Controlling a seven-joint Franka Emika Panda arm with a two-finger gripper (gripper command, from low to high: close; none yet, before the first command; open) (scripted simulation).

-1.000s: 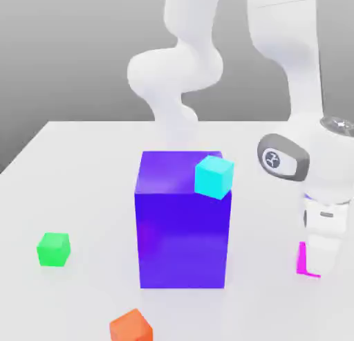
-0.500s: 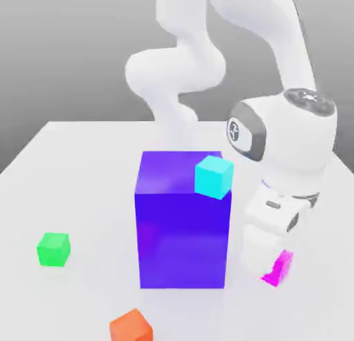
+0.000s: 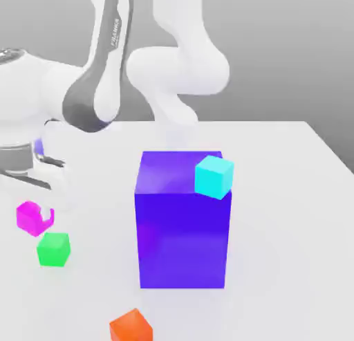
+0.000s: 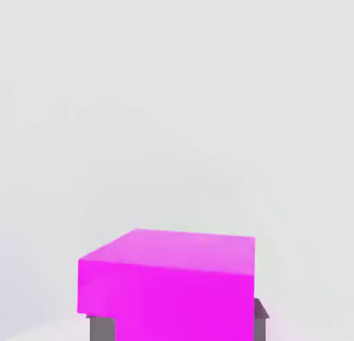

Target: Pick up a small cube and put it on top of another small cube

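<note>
The small magenta cube (image 3: 28, 216) hangs in the air at the exterior view's left, with my gripper (image 3: 34, 219) shut on it. In the hand view the same magenta cube (image 4: 169, 283) sits between two grey finger pads (image 4: 101, 328). The small bright green cube (image 3: 53, 249) rests on the white table just below the magenta one and slightly to its right. The two cubes are apart. My white hand (image 3: 22, 160) is above them.
A big blue-purple block (image 3: 182, 225) stands mid-table with a cyan cube (image 3: 213, 176) at its upper right corner. An orange cube (image 3: 131, 326) lies near the front edge. The arm's links (image 3: 104, 70) reach across behind the block.
The arm has swung from the exterior view's right, past the big block, to the far left. It lifted the magenta cube and carried it to just above the green cube.
</note>
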